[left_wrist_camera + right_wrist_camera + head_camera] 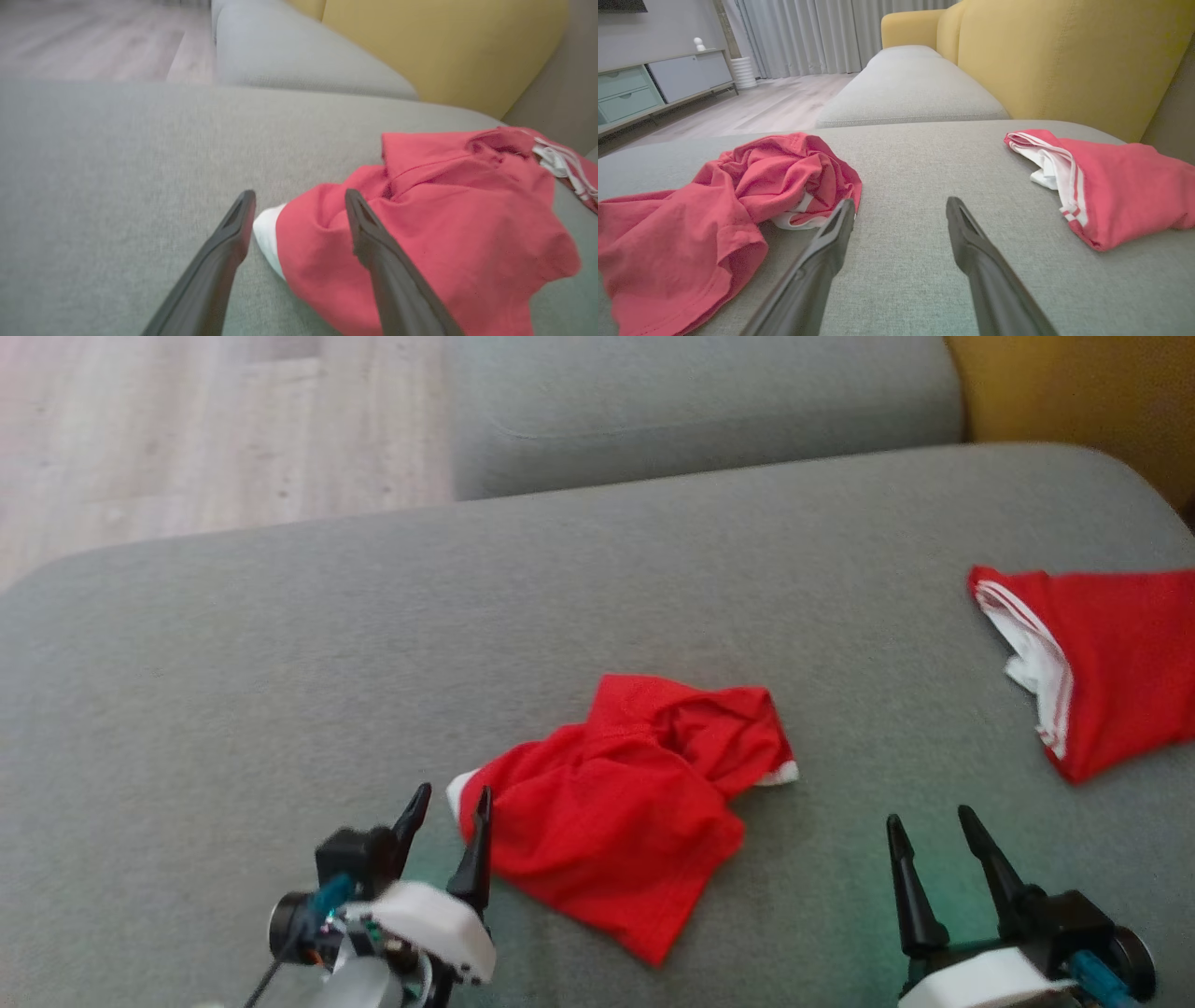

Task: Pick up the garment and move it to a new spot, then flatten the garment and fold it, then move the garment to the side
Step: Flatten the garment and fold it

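Note:
A crumpled red garment [635,803] with white trim lies in the middle of the grey sofa cushion [280,663]. My left gripper [455,791] stands open at its left edge. In the left wrist view the garment's [444,224] white-trimmed corner lies between the spread fingers of the left gripper [299,200], with nothing held. My right gripper [929,815] is open over bare cushion, to the right of the garment and apart from it. The right wrist view has the right gripper [901,205] open, the garment [738,196] to its left.
A second red garment [1111,663] with white stripes lies folded at the cushion's right edge, also seen as the striped garment [1125,186] on the right. Behind are another grey cushion [700,411], a yellow backrest [1064,60] and wooden floor [187,429].

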Controlling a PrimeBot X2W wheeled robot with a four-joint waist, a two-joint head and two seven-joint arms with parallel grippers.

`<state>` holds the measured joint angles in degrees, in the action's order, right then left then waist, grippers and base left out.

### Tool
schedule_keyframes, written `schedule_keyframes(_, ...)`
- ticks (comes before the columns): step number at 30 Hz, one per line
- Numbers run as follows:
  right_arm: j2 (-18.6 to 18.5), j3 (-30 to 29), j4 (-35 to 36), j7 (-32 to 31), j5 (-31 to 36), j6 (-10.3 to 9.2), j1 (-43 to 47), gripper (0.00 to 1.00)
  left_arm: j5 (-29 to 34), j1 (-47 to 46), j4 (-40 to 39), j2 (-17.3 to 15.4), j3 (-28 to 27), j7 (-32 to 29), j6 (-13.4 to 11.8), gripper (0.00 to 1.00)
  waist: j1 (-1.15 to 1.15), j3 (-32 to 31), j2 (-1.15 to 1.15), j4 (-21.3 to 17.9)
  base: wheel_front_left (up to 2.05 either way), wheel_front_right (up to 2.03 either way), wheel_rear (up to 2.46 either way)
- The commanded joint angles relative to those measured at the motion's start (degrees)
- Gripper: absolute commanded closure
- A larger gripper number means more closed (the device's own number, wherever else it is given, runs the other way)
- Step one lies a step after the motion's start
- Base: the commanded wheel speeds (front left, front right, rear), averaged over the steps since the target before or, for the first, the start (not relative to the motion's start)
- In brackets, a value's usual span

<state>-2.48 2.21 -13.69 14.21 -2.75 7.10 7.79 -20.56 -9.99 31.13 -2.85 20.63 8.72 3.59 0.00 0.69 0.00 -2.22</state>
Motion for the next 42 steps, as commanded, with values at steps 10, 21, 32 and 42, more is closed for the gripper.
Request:
schedule_keyframes(10, -0.4, 1.5, 1.1, 0.8, -1.2, 0.39, -3.6, 0.00, -8.2, -9.5, 14.1, 0.0, 3.6, -4.8, 0.0, 1.00, 0.00, 2.5, 0.00, -4.6, 0.00, 0.00, 0.00)
schedule_keyframes(21, -0.4, 0.4, 0.6, 0.8, -1.0, 0.39, -3.3, 0.00, -13.2, -21.0, 8.9, -2.3, -0.8, 3.6, -2.5, 1.00, 0.00, 1.1, 0.00, -2.5, 0.00, 0.00, 0.00)
schedule_keyframes(32, -0.4, 0.9, 0.4, 0.8, -1.0, 0.39, -2.3, 0.00, -9.6, -22.6, -6.7, -4.8, 0.9, 4.3, -5.0, 1.00, 0.00, -0.7, 0.00, -2.3, 0.00, 0.00, 0.00)
schedule_keyframes(42, -0.4, -0.1, 0.3, 0.8, -1.9, 0.39, -1.2, 0.00, -8.9, -0.4, -14.4, -2.6, 14.9, -1.3, -3.1, 1.00, 0.00, 0.0, 0.00, -1.9, 0.00, 0.00, 0.00)
